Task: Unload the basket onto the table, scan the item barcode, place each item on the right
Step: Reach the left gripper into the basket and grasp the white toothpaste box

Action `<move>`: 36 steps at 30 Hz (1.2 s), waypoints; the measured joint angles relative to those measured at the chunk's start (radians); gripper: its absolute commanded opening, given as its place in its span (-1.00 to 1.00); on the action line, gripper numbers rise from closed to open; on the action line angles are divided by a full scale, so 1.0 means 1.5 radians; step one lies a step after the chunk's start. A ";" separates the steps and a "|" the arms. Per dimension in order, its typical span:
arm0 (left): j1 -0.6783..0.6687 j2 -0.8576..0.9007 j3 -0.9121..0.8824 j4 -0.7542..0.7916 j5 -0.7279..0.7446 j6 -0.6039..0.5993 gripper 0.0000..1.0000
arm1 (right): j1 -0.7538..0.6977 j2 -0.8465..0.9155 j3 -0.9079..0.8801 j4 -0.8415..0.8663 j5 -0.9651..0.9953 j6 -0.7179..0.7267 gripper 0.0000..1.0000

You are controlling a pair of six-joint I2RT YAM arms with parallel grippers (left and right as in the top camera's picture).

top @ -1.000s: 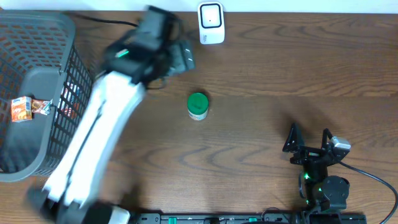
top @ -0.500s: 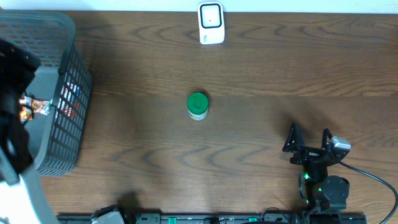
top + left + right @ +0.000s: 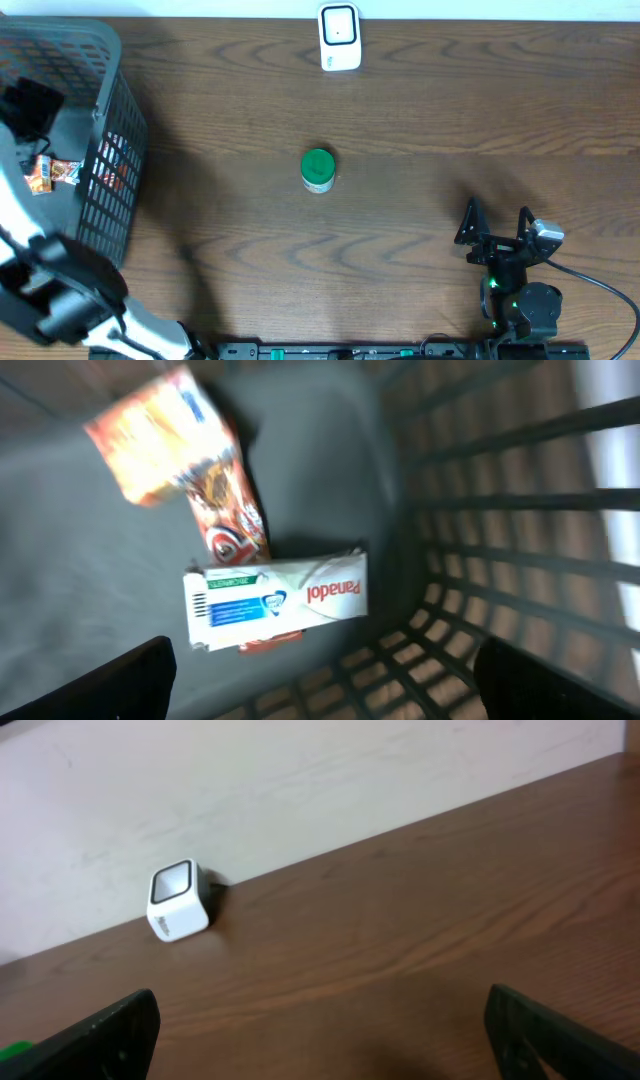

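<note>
Reaching arm: the left arm stretches in over the basket (image 3: 118,120), with its gripper above the basket floor.
Left gripper (image 3: 325,665): the jaws stand wide and hold nothing. Its two dark fingers show at the lower corners of the wrist view, over the grey basket floor.
Box (image 3: 275,605): a white Panadol box lies across the red packet in the basket, close to the mesh wall. It is just ahead of the open jaws and untouched.
Orange packet (image 3: 165,435): this lies on the basket floor, further from the gripper than the box, and is blurred.
Red packet (image 3: 228,520): this lies between the orange packet and the box. Its lower part runs under the box.
Jar (image 3: 318,170): it has a green lid and stands upright on the table (image 3: 450,120), well apart from the basket and out beyond its mesh wall.
Scanner (image 3: 339,38): it is white and sits at the far table edge, well apart from the basket and beyond the jar.
Right gripper (image 3: 495,228): the jaws are wide and empty. Of everything here it is farthest from the basket, low over the table, and its wrist view faces the scanner.
</note>
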 measured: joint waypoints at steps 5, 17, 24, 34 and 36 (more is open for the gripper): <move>0.003 0.091 0.000 -0.003 0.024 -0.011 0.91 | 0.000 0.000 0.000 0.000 0.000 0.000 0.98; 0.025 0.117 -0.018 -0.087 -0.033 -0.018 0.92 | 0.000 0.000 0.000 0.000 0.000 0.000 0.99; 0.026 0.116 -0.064 -0.032 -0.029 -0.007 0.93 | 0.000 0.000 0.000 0.000 0.000 0.000 0.98; 0.026 0.110 -0.147 0.056 0.033 -0.005 0.92 | 0.000 0.000 0.000 0.000 0.000 0.000 0.98; 0.026 0.110 -0.152 0.071 0.052 -0.005 0.84 | 0.000 0.000 0.000 0.000 0.000 0.000 0.98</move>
